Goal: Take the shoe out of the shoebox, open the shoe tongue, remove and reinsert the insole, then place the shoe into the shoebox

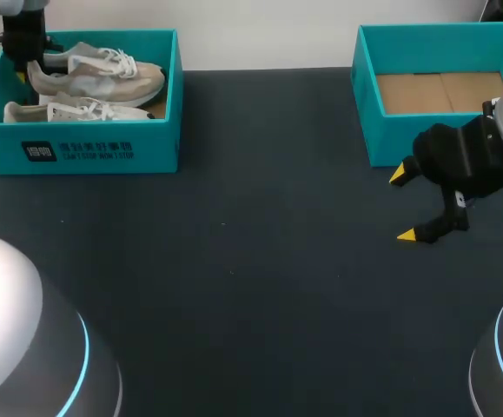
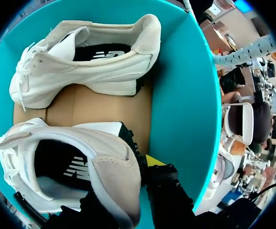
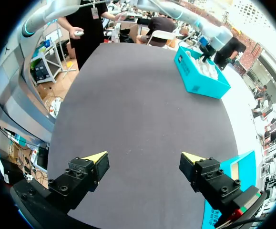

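Note:
A teal shoebox [image 1: 103, 152] at the table's far left holds two pale sneakers. The beige sneaker [image 1: 103, 76] lies at the back, the white sneaker [image 1: 77, 111] in front of it. My left gripper [image 1: 23, 68] is down in the box at the beige sneaker's heel. In the left wrist view my left gripper [image 2: 128, 183] is shut on that heel [image 2: 114, 176], one finger inside the shoe and one yellow tip outside. The white sneaker [image 2: 90, 59] lies ahead on the cardboard floor. My right gripper [image 1: 405, 204] hangs open and holds nothing, over the bare table [image 3: 145, 160].
A second teal box [image 1: 368, 113], with only its cardboard floor showing, stands at the far right, just behind my right gripper. The dark table [image 1: 251, 261] stretches between the two boxes. In the right wrist view the shoebox [image 3: 199, 74] is far ahead.

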You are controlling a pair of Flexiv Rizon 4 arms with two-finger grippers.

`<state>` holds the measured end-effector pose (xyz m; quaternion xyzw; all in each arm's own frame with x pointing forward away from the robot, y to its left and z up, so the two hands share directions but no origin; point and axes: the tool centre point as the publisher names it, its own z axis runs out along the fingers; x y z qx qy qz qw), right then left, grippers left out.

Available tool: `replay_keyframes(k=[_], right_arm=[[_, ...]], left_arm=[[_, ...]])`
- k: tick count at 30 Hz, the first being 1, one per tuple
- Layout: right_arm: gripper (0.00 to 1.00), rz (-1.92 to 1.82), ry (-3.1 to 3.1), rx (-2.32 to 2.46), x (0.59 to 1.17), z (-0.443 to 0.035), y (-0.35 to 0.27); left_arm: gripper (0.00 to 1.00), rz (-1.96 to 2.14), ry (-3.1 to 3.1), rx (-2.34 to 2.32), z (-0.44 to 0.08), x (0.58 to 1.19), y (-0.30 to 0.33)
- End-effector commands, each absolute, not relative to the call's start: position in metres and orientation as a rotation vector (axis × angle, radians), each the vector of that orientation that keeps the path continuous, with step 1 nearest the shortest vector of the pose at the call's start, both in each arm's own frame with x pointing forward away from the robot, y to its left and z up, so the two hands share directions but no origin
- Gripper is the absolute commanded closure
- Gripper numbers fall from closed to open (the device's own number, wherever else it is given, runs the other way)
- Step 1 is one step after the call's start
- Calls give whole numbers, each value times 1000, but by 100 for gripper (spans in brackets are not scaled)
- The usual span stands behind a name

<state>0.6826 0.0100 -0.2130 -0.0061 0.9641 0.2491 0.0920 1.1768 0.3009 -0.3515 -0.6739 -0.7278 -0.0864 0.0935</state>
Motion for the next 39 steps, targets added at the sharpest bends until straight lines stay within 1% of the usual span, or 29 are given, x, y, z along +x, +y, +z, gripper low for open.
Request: replay_keyframes(k=[1,5,6,7,8,9,10,11,12,13,14,15,16,17,22,25,26,30,32,33,39], right_arm=[[0,737,2864,-18,683,-214,11],[0,737,2864,-18,683,-214,11],[0,737,2864,-18,683,-214,11],[0,737,2864,-18,683,-214,11],[0,737,2864,-18,683,-214,11],[0,737,2864,-18,683,-214,11],[0,737,2864,-18,683,-214,11],[0,737,2864,-18,683,-214,11],[0,737,2864,-18,683,-214,11],[0,737,2864,-18,683,-214,11],[0,737,2864,-18,683,-214,11],[0,737,2864,-18,683,-214,11],[0,737,2864,-18,683,-214,11],[0,737,2864,-18,683,-214,11],[0,737,2864,-18,683,-214,11],[0,737,2864,-18,683,-214,11],[0,737,2864,-18,683,-214,11],[0,737,2864,-18,683,-214,11],[0,737,2864,-18,683,-214,11],[0,737,2864,-18,683,-214,11],[0,737,2864,-18,683,-214,11]], left_arm=[[100,-236,-2140,-1997,-362,1186,300],[100,-248,-2130,-2005,-365,1187,299],[96,-249,-2130,-2005,-366,1187,298],[86,-247,-2130,-2005,-367,1187,298],[81,-237,-2128,-2006,-368,1187,298],[67,-228,-2127,-2008,-369,1187,297],[58,-218,-2122,-2013,-369,1186,297],[53,-218,-2122,-2013,-370,1186,297],[44,-217,-2118,-2019,-370,1185,296],[40,-217,-2116,-2020,-369,1185,296],[23,-215,-2116,-2038,-367,1184,295],[18,-221,-2114,-2041,-364,1182,295],[11,-216,-2116,-2052,-361,1181,295],[7,-211,-2117,-2064,-357,1180,295],[3,-211,-2126,-2137,-335,1171,286],[5,-199,-2142,-2175,-324,1165,280],[7,-192,-2150,-2188,-320,1162,278],[9,-204,-2160,-2225,-309,1147,272],[7,-192,-2179,-2234,-304,1139,271],[0,-178,-2174,-2235,-301,1134,270],[0,-178,-2174,-2235,-301,1134,270]])
